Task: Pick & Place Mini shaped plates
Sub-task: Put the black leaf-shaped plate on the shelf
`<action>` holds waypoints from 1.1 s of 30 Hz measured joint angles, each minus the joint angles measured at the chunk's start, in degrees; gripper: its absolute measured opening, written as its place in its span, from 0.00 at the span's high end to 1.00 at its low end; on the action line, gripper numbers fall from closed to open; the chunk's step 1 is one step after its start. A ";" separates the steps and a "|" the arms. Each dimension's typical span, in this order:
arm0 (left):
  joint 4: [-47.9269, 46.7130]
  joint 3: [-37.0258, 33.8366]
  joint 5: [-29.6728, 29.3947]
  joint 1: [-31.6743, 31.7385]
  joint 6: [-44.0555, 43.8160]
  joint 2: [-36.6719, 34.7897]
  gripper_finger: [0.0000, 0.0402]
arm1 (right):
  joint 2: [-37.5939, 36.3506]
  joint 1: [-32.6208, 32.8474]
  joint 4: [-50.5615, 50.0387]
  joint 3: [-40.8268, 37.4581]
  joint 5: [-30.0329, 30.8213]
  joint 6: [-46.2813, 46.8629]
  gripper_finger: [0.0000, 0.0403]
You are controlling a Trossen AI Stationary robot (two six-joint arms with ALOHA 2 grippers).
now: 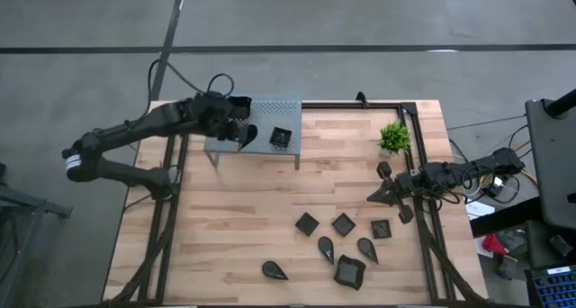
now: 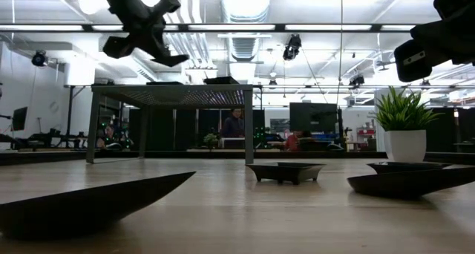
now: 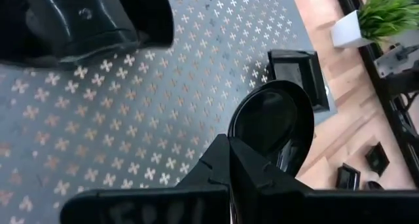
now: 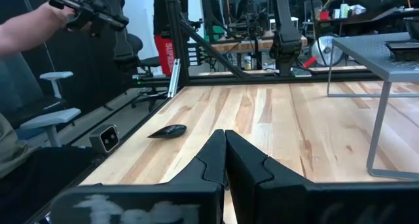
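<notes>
The left gripper hangs above the grey perforated stand at the far left part of the table, and its fingers are pinching the narrow end of a black teardrop-shaped plate. In the left wrist view the long axis of this plate continues the line of the fingers, with the pointed end between them and the round end away from the gripper. In the low view the plate is tilted in the air above the top of the stand, not touching it. Just beside it, a square black plate lies flat on the stand near its right edge. Apart from a larger black plate at the back left of the stand, the other mini plates are on the wooden table, at the near right part: three square ones in a row, two teardrop ones below them, a larger plate with wavy rim, and one teardrop plate apart to the left. The right gripper waits well up in the air at the right edge of the table, near the small green plant, with its fingers pressed together and holding nothing.
</notes>
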 joint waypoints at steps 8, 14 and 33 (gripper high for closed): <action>-2.42 4.40 1.47 2.78 2.94 8.44 1.00 | 0.00 0.00 -0.02 -0.01 0.00 0.00 0.98; -2.84 6.52 1.05 4.03 5.15 12.78 1.00 | 0.00 0.00 0.00 0.01 0.01 0.00 0.98; -3.24 7.48 -0.42 5.07 5.37 14.99 0.98 | 0.00 0.01 -0.02 0.01 0.00 0.00 0.98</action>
